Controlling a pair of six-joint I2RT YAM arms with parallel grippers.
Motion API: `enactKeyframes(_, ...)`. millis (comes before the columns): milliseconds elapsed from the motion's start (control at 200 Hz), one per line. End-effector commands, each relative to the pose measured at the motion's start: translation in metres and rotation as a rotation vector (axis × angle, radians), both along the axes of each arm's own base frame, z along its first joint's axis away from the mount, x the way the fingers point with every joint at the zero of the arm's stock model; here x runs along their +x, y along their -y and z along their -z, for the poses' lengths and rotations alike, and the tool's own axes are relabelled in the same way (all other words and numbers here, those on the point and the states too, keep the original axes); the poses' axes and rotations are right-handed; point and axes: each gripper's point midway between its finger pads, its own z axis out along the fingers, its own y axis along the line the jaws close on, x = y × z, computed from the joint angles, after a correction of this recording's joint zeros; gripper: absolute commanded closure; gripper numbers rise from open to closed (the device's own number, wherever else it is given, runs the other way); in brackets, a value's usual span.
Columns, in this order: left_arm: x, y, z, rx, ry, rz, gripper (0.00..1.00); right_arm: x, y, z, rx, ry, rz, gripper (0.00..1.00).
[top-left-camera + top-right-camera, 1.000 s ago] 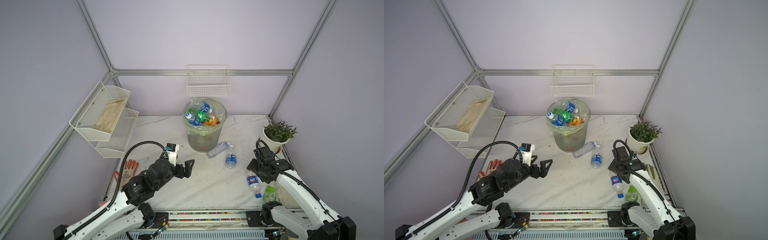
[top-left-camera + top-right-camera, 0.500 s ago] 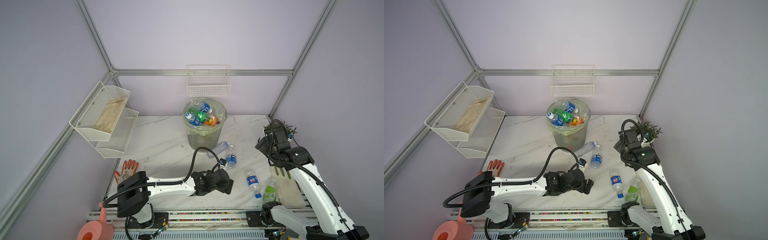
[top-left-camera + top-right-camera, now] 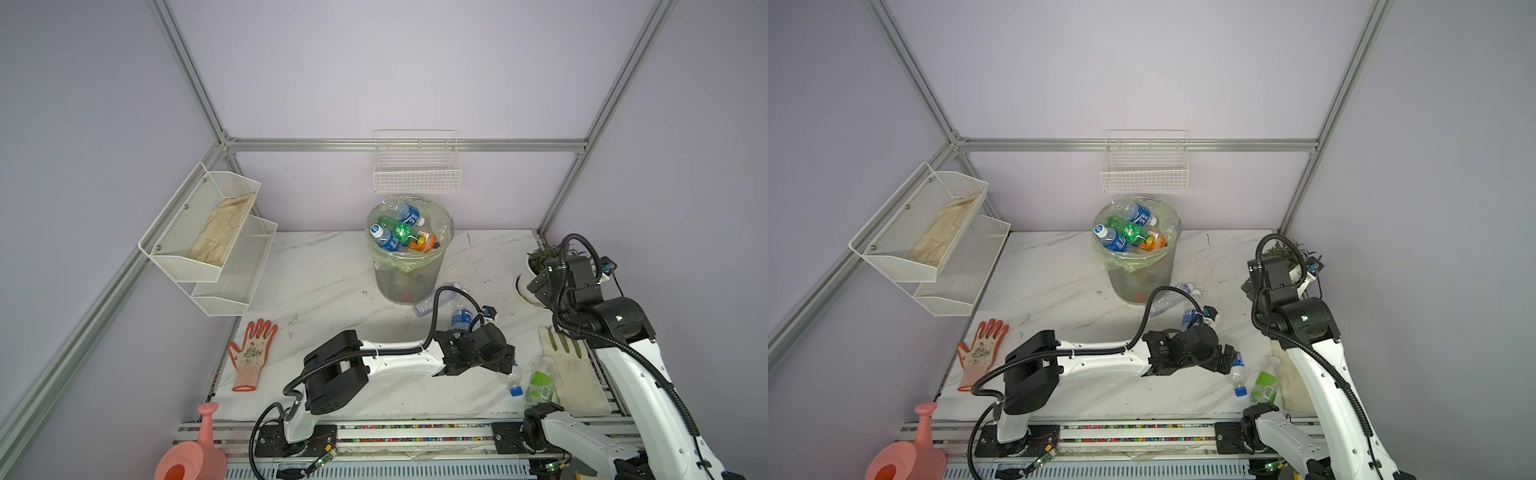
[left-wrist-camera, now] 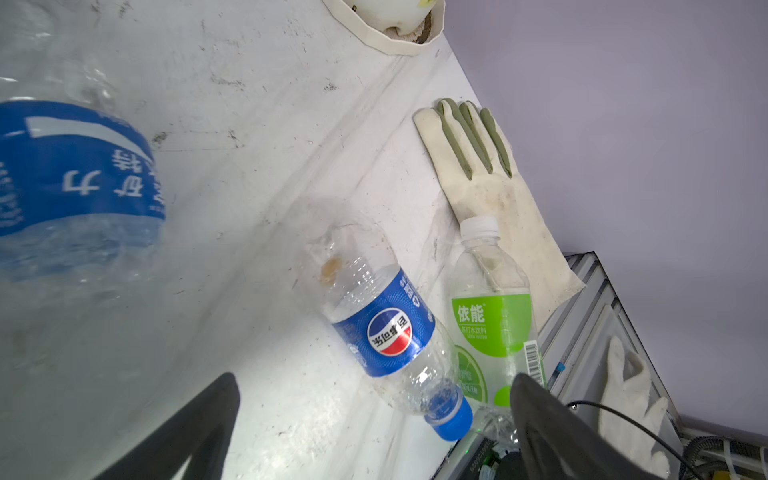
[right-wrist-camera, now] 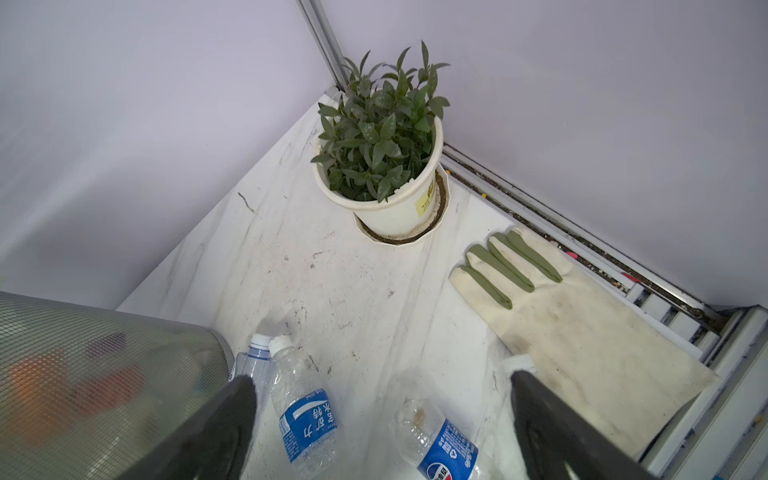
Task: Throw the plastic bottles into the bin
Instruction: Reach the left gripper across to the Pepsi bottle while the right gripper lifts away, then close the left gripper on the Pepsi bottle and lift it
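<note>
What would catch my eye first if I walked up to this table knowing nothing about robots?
The round grey mesh bin with a pale-green liner, at the back of the white marble table, brims with small plastic bottles. Near the front, the left gripper, wide open, faces a clear blue-labelled bottle lying beside a green-labelled one.

Pepsi bottle (image 3: 513, 381): hiding half behind left hand (image 3: 507, 362)
plant pot (image 3: 528, 266): hiding partly behind right arm (image 3: 582, 286)
bin (image 5: 104, 374): blurring, running off-frame
</note>
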Motion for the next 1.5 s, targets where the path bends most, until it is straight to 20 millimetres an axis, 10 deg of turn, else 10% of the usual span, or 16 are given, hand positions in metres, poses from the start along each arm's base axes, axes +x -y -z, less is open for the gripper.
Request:
enactKeyframes(0, 0.002, 0.030, -0.034, -0.079, -0.010, 0.010, 0.00, -0.012, 0.010, -0.017, -0.036, 0.038, 0.015, 0.03)
enactKeyframes(555, 0.010, 0.062, 0.030, 0.108, -0.027, -0.021, 0.22, -0.026, 0.012, -0.008, -0.026, 0.042, 0.004, 0.03)
enactKeyframes(900, 0.020, 0.032, 0.053, 0.227, -0.005, -0.073, 0.64, -0.030, 0.013, -0.005, -0.022, 0.046, 0.005, 0.03)
enactKeyframes(1110, 0.029, 0.011, 0.016, 0.175, 0.039, -0.083, 0.77, -0.031, 0.013, 0.003, -0.034, 0.028, 0.004, 0.03)
enactKeyframes(1495, 0.061, -0.067, -0.180, -0.066, 0.465, -0.149, 0.81, -0.033, 0.006, 0.007, -0.035, 0.049, -0.082, 0.03)
